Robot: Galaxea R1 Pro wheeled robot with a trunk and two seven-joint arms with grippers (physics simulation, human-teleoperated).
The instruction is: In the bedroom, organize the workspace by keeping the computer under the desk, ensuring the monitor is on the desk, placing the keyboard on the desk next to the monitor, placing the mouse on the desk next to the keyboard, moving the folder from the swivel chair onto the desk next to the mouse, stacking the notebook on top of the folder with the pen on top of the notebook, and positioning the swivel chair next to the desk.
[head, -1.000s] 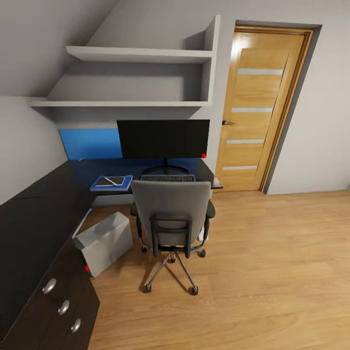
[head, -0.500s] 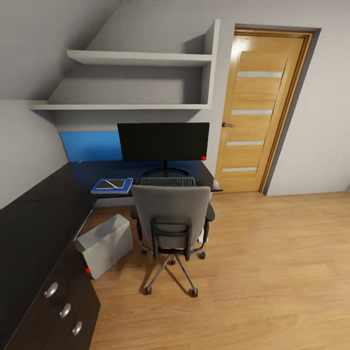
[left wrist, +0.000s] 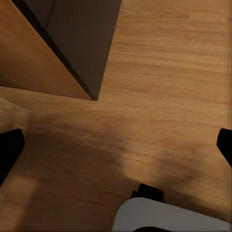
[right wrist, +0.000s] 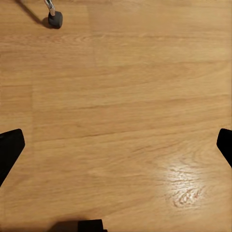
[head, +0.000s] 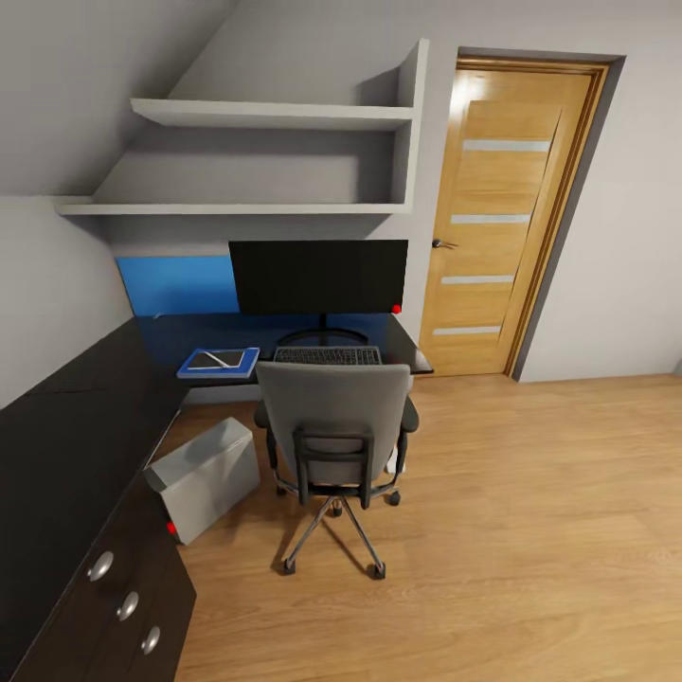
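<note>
Here the left gripper [left wrist: 116, 145] hangs over bare wooden floor [left wrist: 164, 72], its two dark fingertips spread to opposite edges of the left wrist view with nothing between them; a dark cabinet corner [left wrist: 92, 43] stands on the floor just beyond. The right gripper [right wrist: 116, 145] is spread just as wide and holds nothing, above open floor, with one caster [right wrist: 55, 19] of the swivel chair showing farther off.

In the head view, the grey swivel chair [head: 333, 426] stands on the floor right in front of the desk [head: 189, 336], its back toward the camera; its seat is hidden, so I cannot tell what lies on it. To its left, the silver computer [head: 204, 474] lies tilted on the floor, beside the black drawer cabinet [head: 104, 568] and near the desk's edge rather than fully under it. On the desk, the keyboard [head: 327, 355] sits just near of the black monitor [head: 318, 276], which stands upright at the far side. Left of the keyboard lies a blue pad [head: 220, 362] with a dark flat item on it, too small to identify. Two wall shelves [head: 275, 114] hang above, and a wooden door [head: 502, 208] is on the right.
</note>
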